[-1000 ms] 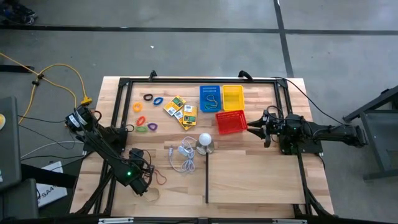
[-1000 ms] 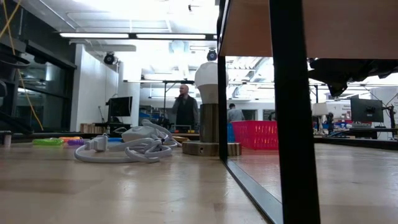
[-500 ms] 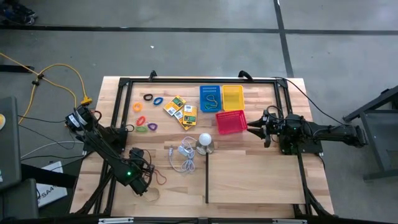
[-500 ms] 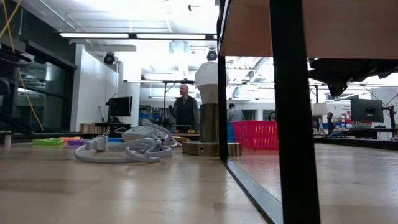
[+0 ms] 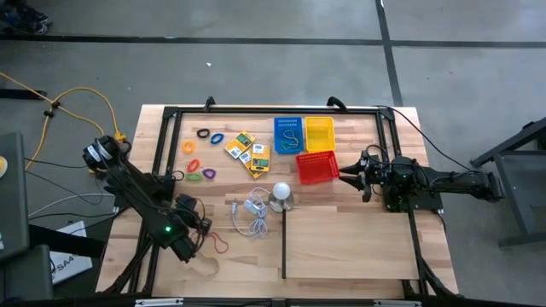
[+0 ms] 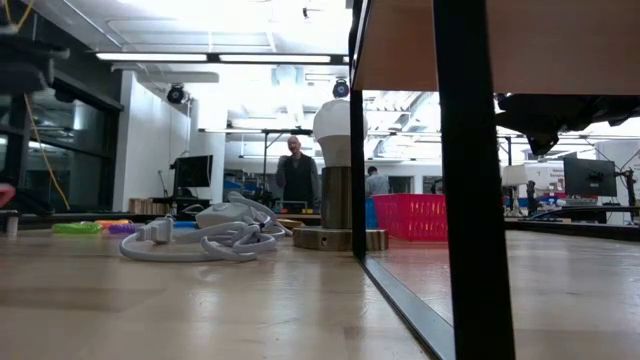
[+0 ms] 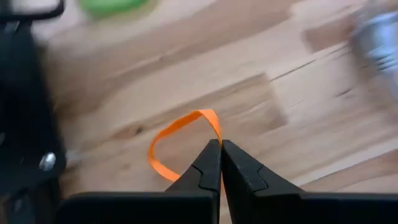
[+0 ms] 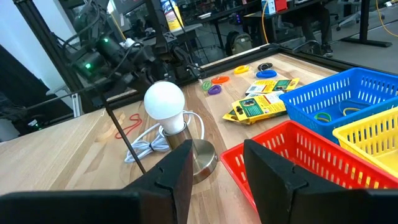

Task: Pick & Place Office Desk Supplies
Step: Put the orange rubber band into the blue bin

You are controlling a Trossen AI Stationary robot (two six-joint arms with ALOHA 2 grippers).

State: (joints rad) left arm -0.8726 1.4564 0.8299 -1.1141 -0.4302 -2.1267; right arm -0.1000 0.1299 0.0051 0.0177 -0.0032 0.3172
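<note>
Office desk supplies, assorted, on a wooden bench (image 5: 341, 247).

Item in hand: one thin orange rubber band (image 7: 180, 140), loop hanging slack just above the boards, pinched at its edge between the closed tips of the left hand (image 7: 221, 149) over the near left corner of the bench.

Sorted so far, by appearance: a few bands lie in the blue basket (image 5: 288, 134); the yellow basket (image 5: 320, 132) and red basket (image 5: 316, 167) show nothing I can make out.

Outstanding: coloured rings (image 5: 201, 155) and yellow-and-green packets (image 5: 249, 150) lie loose, left of the baskets; a red band (image 5: 220, 244) and a tan band (image 5: 201, 266) lie near the left hand. Most of the sorting looks undone.

Right hand (image 8: 214, 165): fingers spread, empty, waiting just beside the red basket.
</note>
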